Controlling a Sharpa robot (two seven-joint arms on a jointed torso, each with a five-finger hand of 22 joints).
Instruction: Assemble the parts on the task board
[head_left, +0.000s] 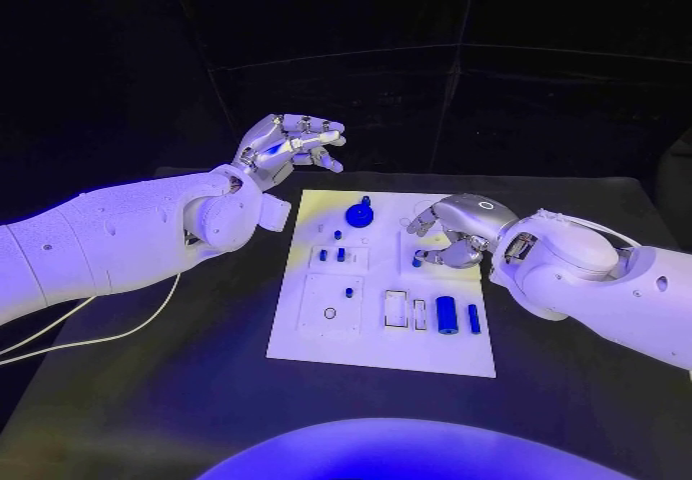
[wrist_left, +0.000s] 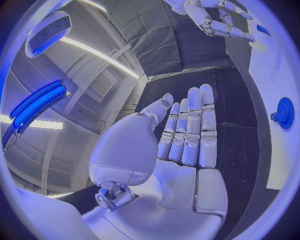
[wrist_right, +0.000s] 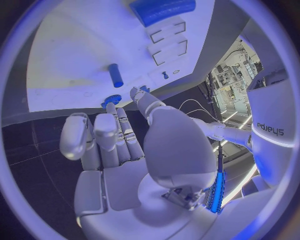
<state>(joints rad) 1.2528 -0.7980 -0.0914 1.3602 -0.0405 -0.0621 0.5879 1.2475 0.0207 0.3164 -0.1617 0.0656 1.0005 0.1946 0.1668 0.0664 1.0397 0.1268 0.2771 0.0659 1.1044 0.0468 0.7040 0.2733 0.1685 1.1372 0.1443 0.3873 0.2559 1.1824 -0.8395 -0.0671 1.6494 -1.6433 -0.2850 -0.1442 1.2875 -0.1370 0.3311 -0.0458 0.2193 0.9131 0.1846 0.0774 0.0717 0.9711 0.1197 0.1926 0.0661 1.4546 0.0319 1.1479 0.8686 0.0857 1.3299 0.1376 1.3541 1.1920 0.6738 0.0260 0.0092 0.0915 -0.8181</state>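
Note:
The white task board (head_left: 378, 340) lies in the middle of the black table. On its far part sits a blue gear (head_left: 359, 214), also in the left wrist view (wrist_left: 285, 112). A blue cylinder (head_left: 447, 314) and a thin blue bar (head_left: 473, 318) lie near its right edge. My right hand (head_left: 454, 230) hovers over the board's far right part with its fingers curved down and nothing in them. A small blue peg (wrist_right: 115, 75) lies free on the board right under that hand's fingertips. My left hand (head_left: 296, 145) is raised beyond the board's far left corner, palm (wrist_left: 181, 165) flat and bare.
Small blue pegs (head_left: 342, 255) stand in the board's left blocks, with another (head_left: 349, 292) nearer me. Rectangular slots (head_left: 397, 307) sit left of the cylinder. Bare black table (head_left: 173, 380) surrounds the board. A white cable (head_left: 87, 335) trails under my left arm.

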